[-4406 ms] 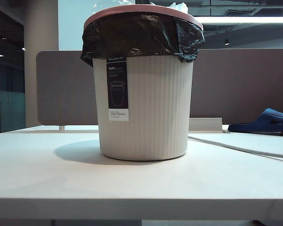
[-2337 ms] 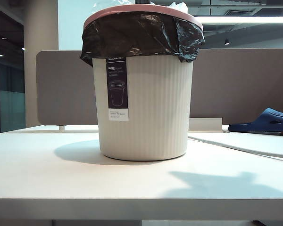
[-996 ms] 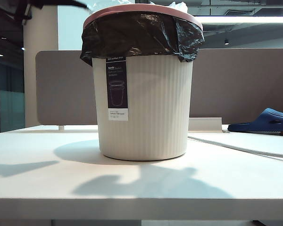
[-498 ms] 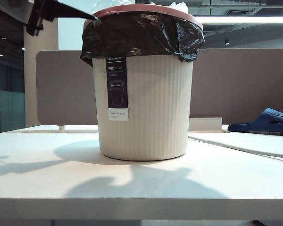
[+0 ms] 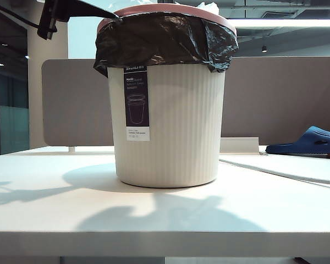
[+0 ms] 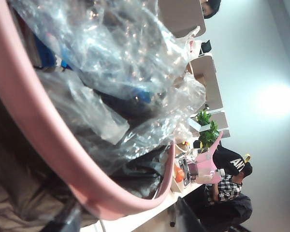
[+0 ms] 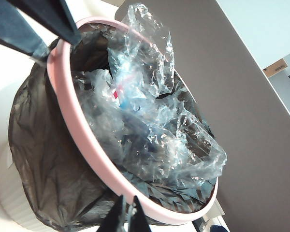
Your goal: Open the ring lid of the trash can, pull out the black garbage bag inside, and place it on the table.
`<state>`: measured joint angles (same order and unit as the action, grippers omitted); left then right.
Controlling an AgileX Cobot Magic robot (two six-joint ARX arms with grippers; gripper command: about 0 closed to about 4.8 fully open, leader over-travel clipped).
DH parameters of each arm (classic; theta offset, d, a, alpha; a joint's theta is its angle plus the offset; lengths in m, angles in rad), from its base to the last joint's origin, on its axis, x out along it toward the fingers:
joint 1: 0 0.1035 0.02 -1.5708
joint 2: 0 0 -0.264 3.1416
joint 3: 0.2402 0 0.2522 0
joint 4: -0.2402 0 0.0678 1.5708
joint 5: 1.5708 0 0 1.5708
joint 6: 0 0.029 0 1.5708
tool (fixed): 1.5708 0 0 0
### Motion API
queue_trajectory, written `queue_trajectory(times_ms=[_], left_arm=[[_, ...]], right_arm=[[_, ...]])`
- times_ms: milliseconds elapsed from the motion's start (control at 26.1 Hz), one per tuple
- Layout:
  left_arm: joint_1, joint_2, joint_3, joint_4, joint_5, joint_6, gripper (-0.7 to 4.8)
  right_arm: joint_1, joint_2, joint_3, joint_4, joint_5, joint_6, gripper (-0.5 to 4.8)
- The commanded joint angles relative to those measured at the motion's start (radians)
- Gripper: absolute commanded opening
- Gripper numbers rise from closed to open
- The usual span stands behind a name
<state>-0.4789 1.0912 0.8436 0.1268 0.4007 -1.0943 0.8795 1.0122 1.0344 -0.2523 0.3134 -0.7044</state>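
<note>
The cream ribbed trash can (image 5: 176, 126) stands upright on the white table (image 5: 154, 220). The pink ring lid (image 5: 165, 9) sits on its rim and clamps the black garbage bag (image 5: 165, 41), whose edge hangs folded over the outside. My left gripper (image 5: 107, 14) reaches in from the upper left with its tips at the ring's left edge. In the left wrist view it (image 6: 128, 220) is open, with the ring lid (image 6: 48, 145) passing between its fingers. My right gripper (image 7: 128, 217) is shut, just outside the ring lid (image 7: 82, 130) above the bag's overhang (image 7: 43, 159); it is out of the exterior view.
Crumpled clear plastic waste (image 7: 145, 121) fills the can's mouth and sticks up above the ring. A grey-brown partition (image 5: 275, 99) stands behind the table. A blue slipper (image 5: 311, 140) and a white cable (image 5: 280, 173) lie at the right.
My left gripper has come in from the upper left and reached the ring's left edge. Arm shadows have spread over the table. Can, ring and bag have not moved.
</note>
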Motion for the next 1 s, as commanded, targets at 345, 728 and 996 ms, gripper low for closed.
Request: queue_trajectory(times_ms=[345,728,996], left_arm=[[-0.002,-0.003,0.002,0.092,-0.005,-0.006,2.47],[-0.002,-0.003,0.003,0.170,-0.033,-0.021,2.47],[-0.002,-0.003,0.004,0.213,-0.038,-0.026,2.47]], right_arm=[[0.002,0.024,0.006,0.009,-0.045,0.027,0.22],[0.002,0.024,0.006,0.010,-0.230,0.027,0.22],[0.002,0.024,0.006,0.009,-0.351,-0.102,0.21]])
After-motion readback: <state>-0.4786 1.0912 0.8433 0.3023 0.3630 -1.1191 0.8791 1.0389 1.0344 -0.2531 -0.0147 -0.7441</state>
